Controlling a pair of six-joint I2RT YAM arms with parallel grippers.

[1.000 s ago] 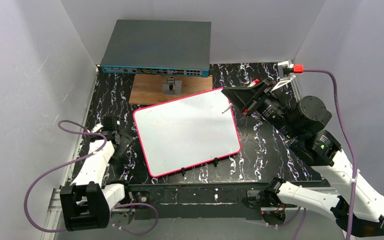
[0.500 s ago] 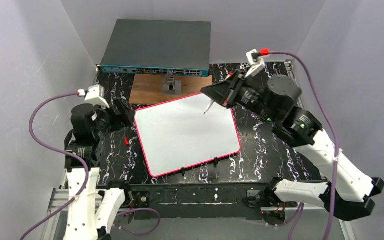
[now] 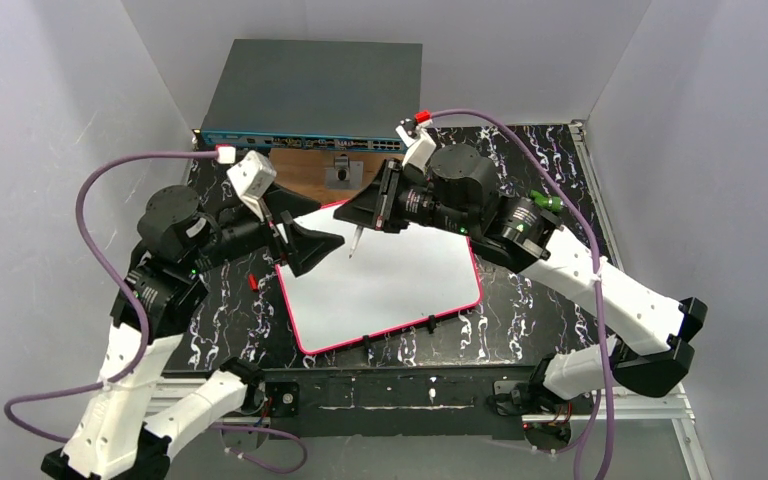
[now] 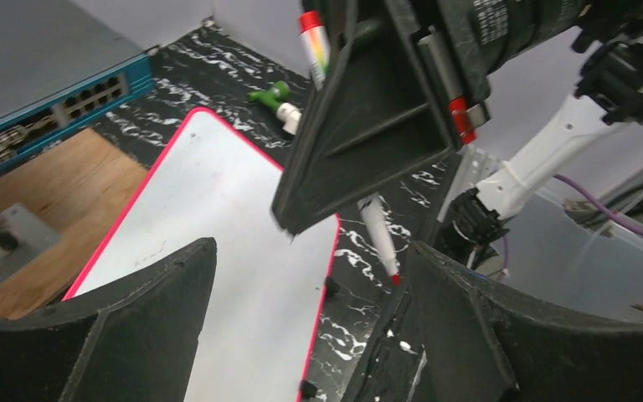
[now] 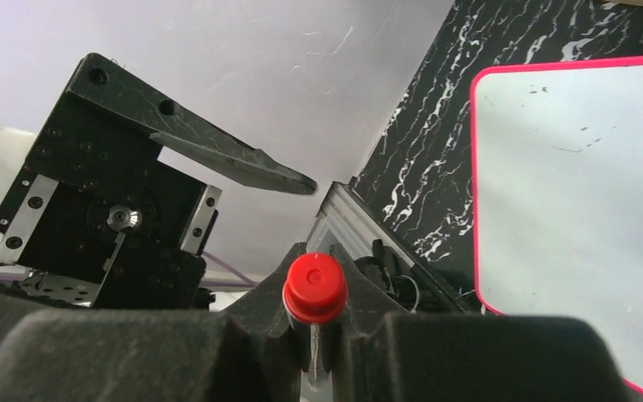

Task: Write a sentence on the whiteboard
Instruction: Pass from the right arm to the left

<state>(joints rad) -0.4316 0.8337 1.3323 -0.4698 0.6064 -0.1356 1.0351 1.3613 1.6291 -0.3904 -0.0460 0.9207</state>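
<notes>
Tightly clamped on a red-capped marker (image 3: 356, 240), the right gripper (image 3: 368, 212) points its tip down over the whiteboard (image 3: 400, 285) near the far left corner; whether it touches is unclear. Its arm stretches left across the board. Opposite, the left gripper (image 3: 316, 245) hangs wide open, empty, hiding the board's far left corner.
</notes>
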